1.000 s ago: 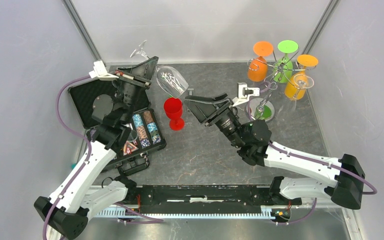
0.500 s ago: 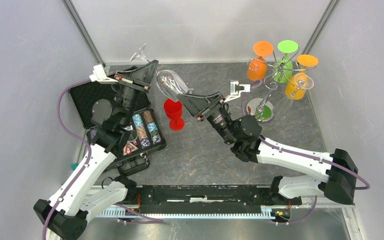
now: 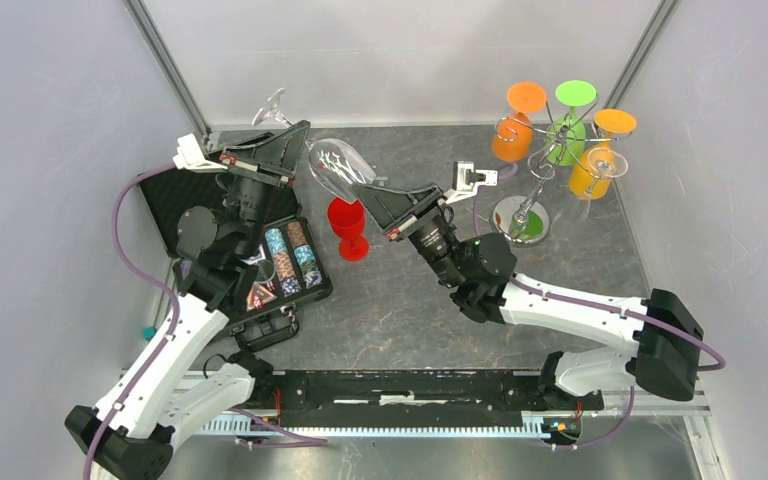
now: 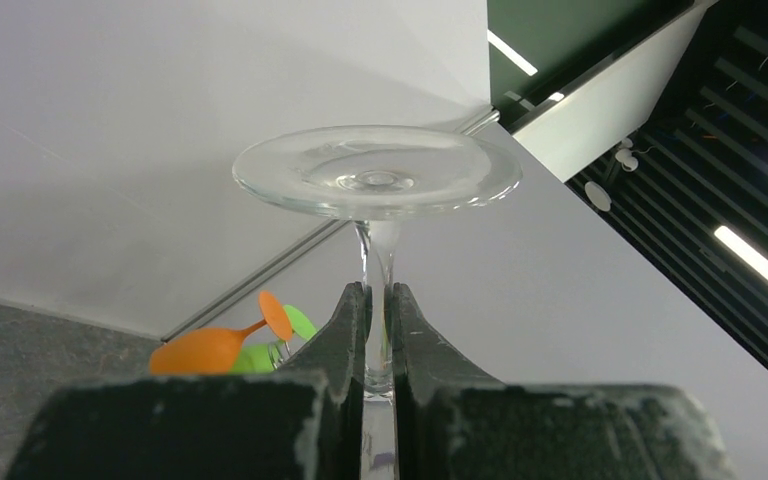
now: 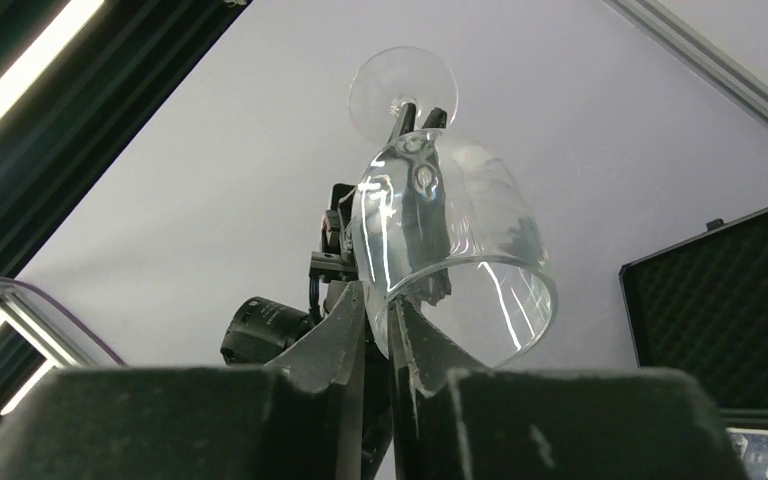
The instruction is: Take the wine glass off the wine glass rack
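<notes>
A clear wine glass (image 3: 341, 166) hangs tilted in the air at the back left, away from the wine glass rack (image 3: 511, 213) at the back right. My left gripper (image 3: 298, 133) is shut on its stem; in the left wrist view the round foot (image 4: 375, 172) sits just above the left gripper (image 4: 377, 300). My right gripper (image 3: 371, 191) is shut on the bowl's rim. In the right wrist view the right gripper (image 5: 380, 312) has one finger outside and one inside the bowl (image 5: 452, 232).
Two orange glasses (image 3: 515, 135) and a green glass (image 3: 567, 128) hang upside down on the rack. A red glass (image 3: 347, 226) stands on the table below the clear one. An open black case (image 3: 285, 262) with poker chips lies at the left.
My right gripper has moved slightly left at the clear glass and shut on its rim. The left gripper keeps its hold on the stem, shifted slightly.
</notes>
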You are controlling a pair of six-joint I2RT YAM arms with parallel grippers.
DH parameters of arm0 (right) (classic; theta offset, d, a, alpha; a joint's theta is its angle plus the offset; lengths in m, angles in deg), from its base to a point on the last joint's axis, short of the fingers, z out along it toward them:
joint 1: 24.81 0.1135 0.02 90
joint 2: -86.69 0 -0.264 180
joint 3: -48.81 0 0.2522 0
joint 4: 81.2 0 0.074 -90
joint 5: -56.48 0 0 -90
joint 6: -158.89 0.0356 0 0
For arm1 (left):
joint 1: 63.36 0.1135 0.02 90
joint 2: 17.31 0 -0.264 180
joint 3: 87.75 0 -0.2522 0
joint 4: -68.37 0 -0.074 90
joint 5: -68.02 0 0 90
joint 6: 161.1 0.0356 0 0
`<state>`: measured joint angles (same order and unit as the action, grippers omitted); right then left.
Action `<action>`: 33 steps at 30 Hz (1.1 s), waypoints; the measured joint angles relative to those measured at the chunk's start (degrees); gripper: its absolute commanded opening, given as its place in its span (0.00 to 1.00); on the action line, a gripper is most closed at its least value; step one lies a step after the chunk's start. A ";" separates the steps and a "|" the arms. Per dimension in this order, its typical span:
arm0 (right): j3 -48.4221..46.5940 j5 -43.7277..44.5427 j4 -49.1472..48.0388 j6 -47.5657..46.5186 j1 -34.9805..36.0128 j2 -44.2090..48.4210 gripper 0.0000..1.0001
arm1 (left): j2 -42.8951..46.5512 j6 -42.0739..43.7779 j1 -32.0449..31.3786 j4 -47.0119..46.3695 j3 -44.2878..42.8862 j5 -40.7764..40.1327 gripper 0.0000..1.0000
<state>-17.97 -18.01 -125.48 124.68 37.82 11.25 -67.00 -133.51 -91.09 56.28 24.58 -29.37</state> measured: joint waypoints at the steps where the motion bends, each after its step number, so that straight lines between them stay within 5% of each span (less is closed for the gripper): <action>1: 0.00 -0.02 -0.39 0.24 0.07 -0.07 0.03 | 0.11 -0.17 0.00 -0.02 0.00 0.02 0.02; 5: 0.00 -0.50 -1.66 0.79 0.31 -0.07 0.02 | 0.57 -1.33 0.00 -0.07 0.28 0.02 0.02; 8: 0.02 -0.83 -1.95 0.94 0.33 -0.26 0.25 | 1.01 -1.68 0.00 -0.26 0.76 0.02 0.02; 12: 0.00 -0.87 -2.69 1.25 0.31 -0.70 0.33 | 1.07 -1.64 0.00 -0.50 0.87 0.09 0.02; 19: -0.02 -0.90 -3.56 1.60 0.24 -1.55 0.22 | 1.05 -1.64 0.00 -0.74 1.25 0.31 0.02; 23: -0.02 -1.14 -3.74 2.10 0.24 -1.55 0.01 | 0.94 -1.81 0.00 -1.05 1.27 0.52 0.05; 33: 0.00 -1.29 -2.69 -0.50 0.11 -0.24 0.00 | 1.49 -2.12 0.00 -0.46 2.19 2.12 0.47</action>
<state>-17.97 -19.30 -128.17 124.18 37.93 11.01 -65.52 -135.63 -91.09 55.82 26.77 -27.25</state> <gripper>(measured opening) 0.033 0.338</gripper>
